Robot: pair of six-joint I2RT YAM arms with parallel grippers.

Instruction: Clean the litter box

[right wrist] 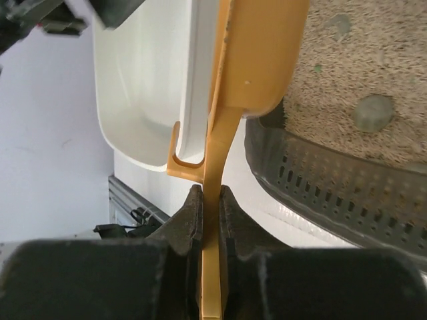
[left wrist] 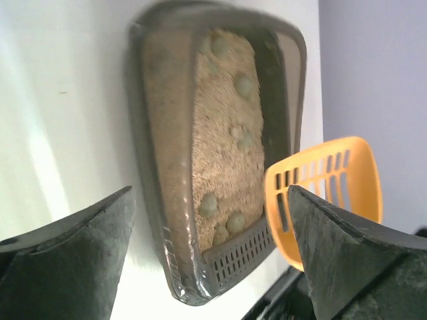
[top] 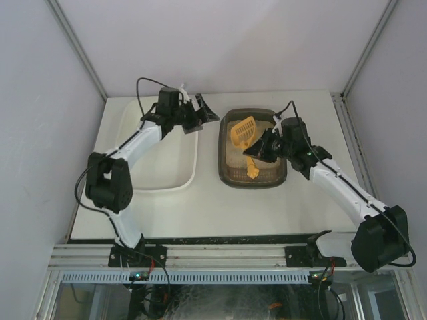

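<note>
Overhead and wrist views of a two-arm rig at a white bench (top: 267, 213). The dark brown-grey, round-cornered plastic litter box (top: 222, 153) stood on the bench near the middle of the far edge, a little toward the right edge. It was filled with beige sandy litter (left wrist: 223, 153), and its thick rim and perforated end wall (right wrist: 333, 187) showed in the right wrist view. Several grey-green rounded lumps (left wrist: 245, 85) lay on the litter, apart from one another – one appeared close to the perforated wall (right wrist: 372, 112).

A larger white rectangular plastic tub (top: 193, 160) sat just beside the litter box, toward the left edge of the bench.

The right hand (top: 255, 152) was closed on the flat handle of a yellow-orange slotted plastic scoop (top: 243, 132), with the handle pinched between the two dark fingers (right wrist: 211, 200). The scoop head (left wrist: 333, 180) lay over the far part of the litter box – whether it touched the litter could not be told.

The left hand (top: 200, 115) hung over the tub's far corner nearest the litter box. Its jaws were spread wide with nothing between them, and in its own wrist view (left wrist: 210, 193) they framed the litter box below.
</note>
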